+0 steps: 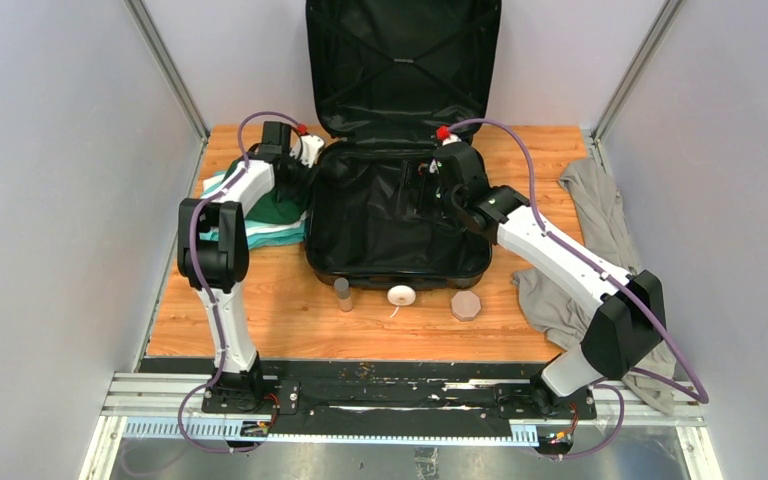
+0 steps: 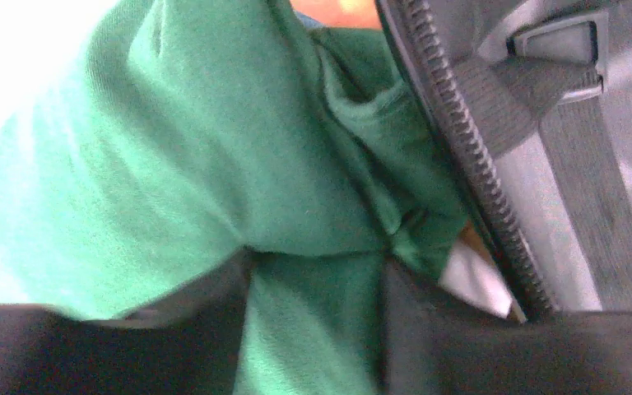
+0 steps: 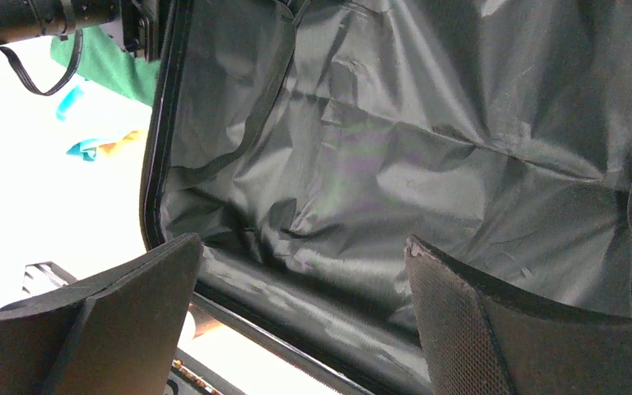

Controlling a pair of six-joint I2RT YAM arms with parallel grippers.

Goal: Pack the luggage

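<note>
ok, left arm reaches forward with its elbow high. its hand [image 2: 313, 280] sits low at the left rim of the luggage [image 1: 380, 220], on the green garment [image 2: 197, 164]. fingers [image 2: 461, 346] stand part-way apart and green cloth fills the gap; we can't tell whether they pinch it. right arm stretches in from the right, wrist over the luggage's right rim. right hand [image 3: 304, 255] hangs inside the base over the black lining, jaws wide, nothing between them.

luggage lies open mid-counter, base flat, lid upright against the back wall. the zip edge runs just beside the left hand. a pile of green, white and teal clothes [image 1: 275, 215] touches the luggage's left side under the left arm. a grey cloth [image 1: 600, 210] lies at the right, partly off the counter [image 1: 290, 320] edge and under the right arm. small cylinder [image 1: 342, 294], white disc [image 1: 400, 295] and tan octagonal piece [image 1: 466, 305] stand in a row just in front of the luggage.

a bare strip of counter runs between that row and the arm bases. walls close in on both sides.
</note>
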